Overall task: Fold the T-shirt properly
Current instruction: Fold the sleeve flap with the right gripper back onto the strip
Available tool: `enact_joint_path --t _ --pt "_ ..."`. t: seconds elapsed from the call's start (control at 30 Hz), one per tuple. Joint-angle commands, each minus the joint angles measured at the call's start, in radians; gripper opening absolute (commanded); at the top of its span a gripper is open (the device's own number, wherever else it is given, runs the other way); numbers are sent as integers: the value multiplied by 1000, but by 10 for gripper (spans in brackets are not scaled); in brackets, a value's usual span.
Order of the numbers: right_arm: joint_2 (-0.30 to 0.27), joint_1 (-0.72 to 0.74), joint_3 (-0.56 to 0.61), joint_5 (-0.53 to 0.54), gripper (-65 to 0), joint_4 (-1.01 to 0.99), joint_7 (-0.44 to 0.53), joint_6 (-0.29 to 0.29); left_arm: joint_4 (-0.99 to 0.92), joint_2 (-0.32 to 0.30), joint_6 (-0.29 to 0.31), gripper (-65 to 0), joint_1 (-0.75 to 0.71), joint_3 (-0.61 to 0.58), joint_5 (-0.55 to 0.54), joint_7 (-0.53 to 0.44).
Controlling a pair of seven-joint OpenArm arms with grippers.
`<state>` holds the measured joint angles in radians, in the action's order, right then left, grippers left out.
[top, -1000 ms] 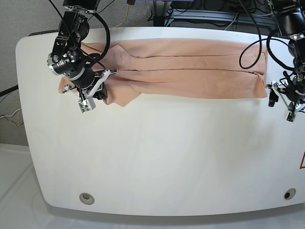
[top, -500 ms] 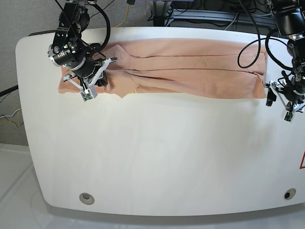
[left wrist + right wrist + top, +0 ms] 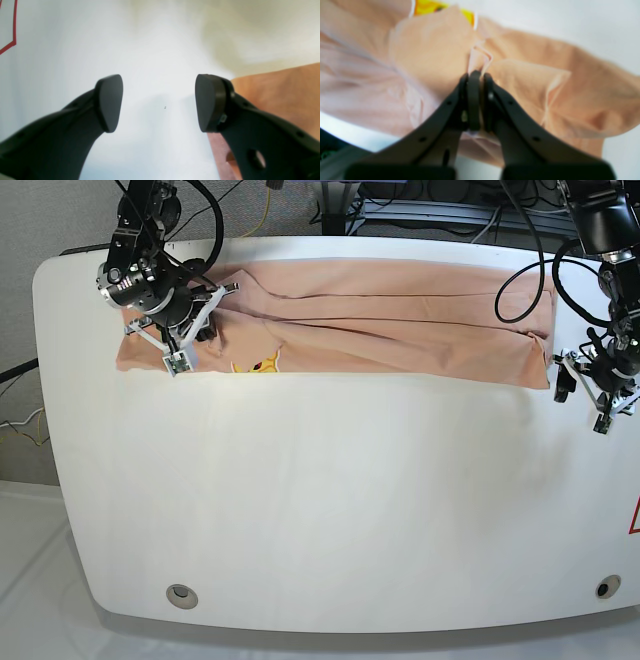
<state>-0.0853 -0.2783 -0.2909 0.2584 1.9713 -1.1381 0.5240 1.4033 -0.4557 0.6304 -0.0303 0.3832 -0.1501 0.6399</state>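
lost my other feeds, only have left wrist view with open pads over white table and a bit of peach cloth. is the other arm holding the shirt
Observer: Yes, the right end effector is shut on a fold of the peach cotton T-shirt.
Operator: where on the shirt
Observer: At its end farthest from your left end effector.
Operator: anything else showing
Observer: A yellow patch shows at the shirt's near edge.

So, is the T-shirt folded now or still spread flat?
Partly folded: the T-shirt lies as a long narrow band with lengthwise creases, not yet folded crosswise. The right gripper pinches it.
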Motion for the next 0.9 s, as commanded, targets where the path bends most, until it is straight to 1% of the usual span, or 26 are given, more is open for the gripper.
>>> enact_joint_path --t 0.0,0.07,0.23,0.57,0.63,0.73,0.77,0.8,0.83,0.87 --pt "-24 4 -6 -1 -650 21 3 0 14 -21 -1 -236 16 4 -7 -16" --pt "-24 -2 -8 -1 -650 20 -6 0 14 -21 -1 -236 16 4 -7 -16" --pt "-46 -8 -8 -1 -650 12 -6 0 14 -21 -1 -236 16 4 -7 -16" --pt "-44 3 -8 -1 -650 -92 -4 0 14 -21 -1 -236 14 6 -7 -16" --pt "-44 14 -8 -1 -634 -103 -4 0 14 -21 -1 -236 14 6 -7 -16" --pt "-44 18 -8 -1 -519 -102 -4 0 14 -21 -1 -236 14 6 -7 -16" --pt "-44 18 -8 -1 -447 -100 -4 -2 14 -21 -1 -236 14 7 -7 -16" --pt "-44 18 -8 -1 -403 -97 -4 -2 14 -22 -1 -236 14 7 -7 -16" --pt "-44 18 -8 -1 -310 -83 -4 -2 14 -22 -1 -236 14 7 -7 -16" --pt "-44 18 -8 -1 -252 -73 -4 -2 14 -22 -1 -236 14 7 -7 -16"
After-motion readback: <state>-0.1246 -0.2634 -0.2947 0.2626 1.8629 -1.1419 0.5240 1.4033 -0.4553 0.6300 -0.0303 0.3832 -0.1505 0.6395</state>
